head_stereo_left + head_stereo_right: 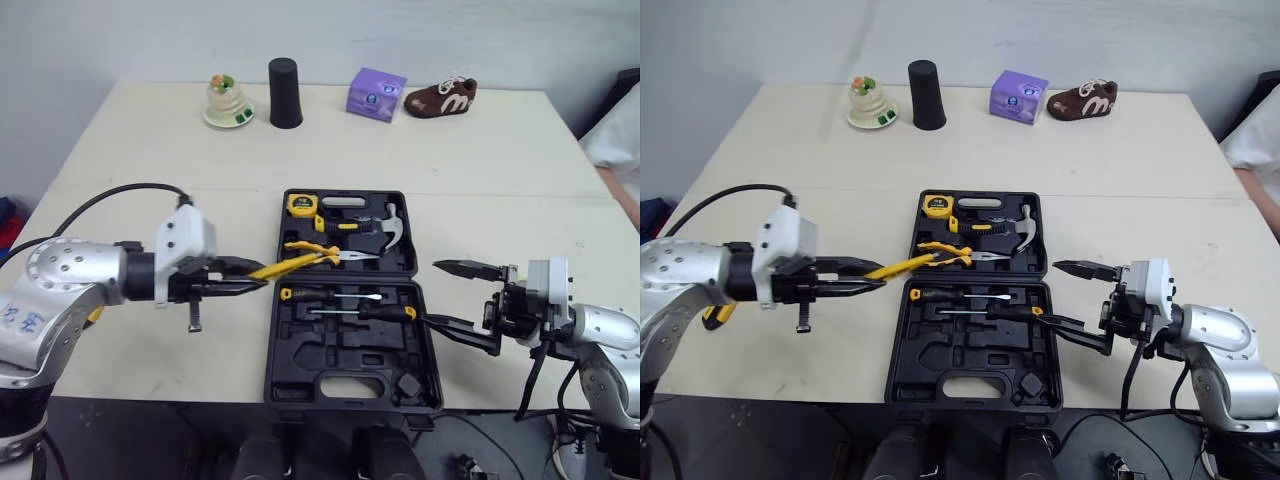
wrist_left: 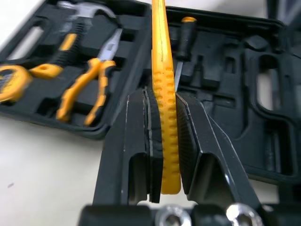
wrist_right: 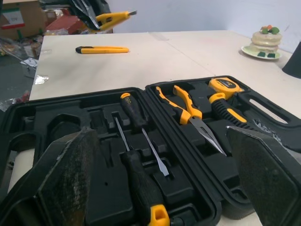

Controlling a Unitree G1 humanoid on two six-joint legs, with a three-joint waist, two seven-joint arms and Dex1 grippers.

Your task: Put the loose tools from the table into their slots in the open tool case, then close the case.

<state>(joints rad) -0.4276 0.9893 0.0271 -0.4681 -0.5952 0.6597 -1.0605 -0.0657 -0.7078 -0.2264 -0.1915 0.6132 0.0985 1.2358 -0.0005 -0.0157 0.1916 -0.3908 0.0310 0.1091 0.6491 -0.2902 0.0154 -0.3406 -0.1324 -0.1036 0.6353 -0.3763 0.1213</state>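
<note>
Yellow tool (image 1: 280, 266) pinched between left fingers (image 1: 235, 265), held above desk (image 1: 150, 150) at left edge of open black tool case (image 1: 340, 350). Right fingers (image 1: 470, 268) spread wide, just right of case.

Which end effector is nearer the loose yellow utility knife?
Left. The utility knife lies left of the case, as does the left end effector, holding a yellow tool; the right end effector is at its right edge.

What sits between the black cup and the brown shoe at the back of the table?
A purple box sits between the black cup and the brown shoe, apart from both; the left eye view shows it.
</note>
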